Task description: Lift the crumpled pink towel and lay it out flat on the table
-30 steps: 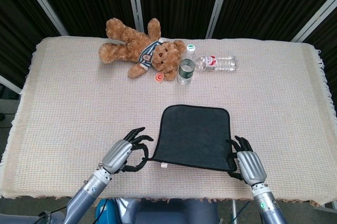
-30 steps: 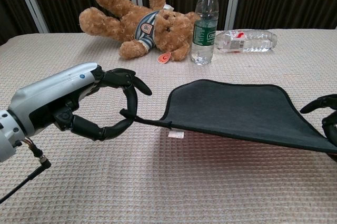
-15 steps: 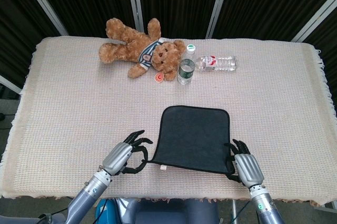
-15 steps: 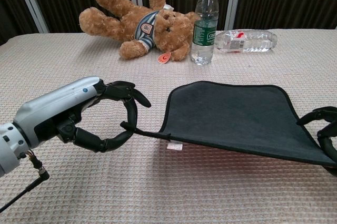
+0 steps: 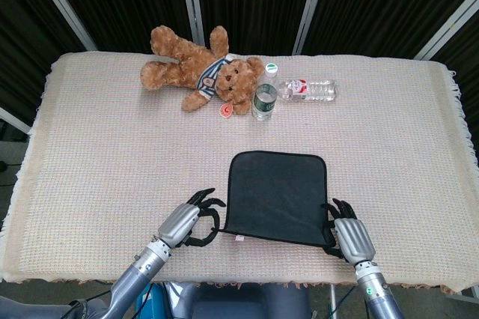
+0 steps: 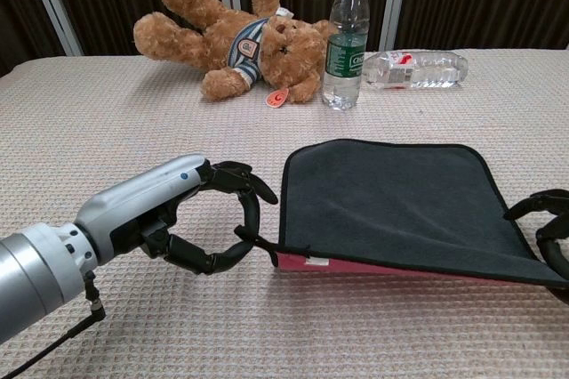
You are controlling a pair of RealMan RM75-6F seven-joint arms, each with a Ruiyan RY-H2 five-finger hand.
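Towel (image 5: 275,196) spread dark side up at 6 o'clock on the table (image 5: 112,147), pink underside showing along its near edge, which is raised. Your left hand (image 5: 187,222) pinches the near-left corner; your right hand (image 5: 348,234) grips the near-right corner. Teddy bear (image 5: 198,68), upright bottle (image 5: 265,97) and a lying bottle (image 5: 310,89) sit at 12 o'clock.

Bright, even light from overhead on the pale tabletop (image 5: 112,147); black beyond it. Soft, short shadows only, a reddish one under the towel (image 6: 400,201) in the chest view. Sharp focus in both views. Slight glare on the left hand (image 6: 191,219). Mild bending toward the edges in the head view.
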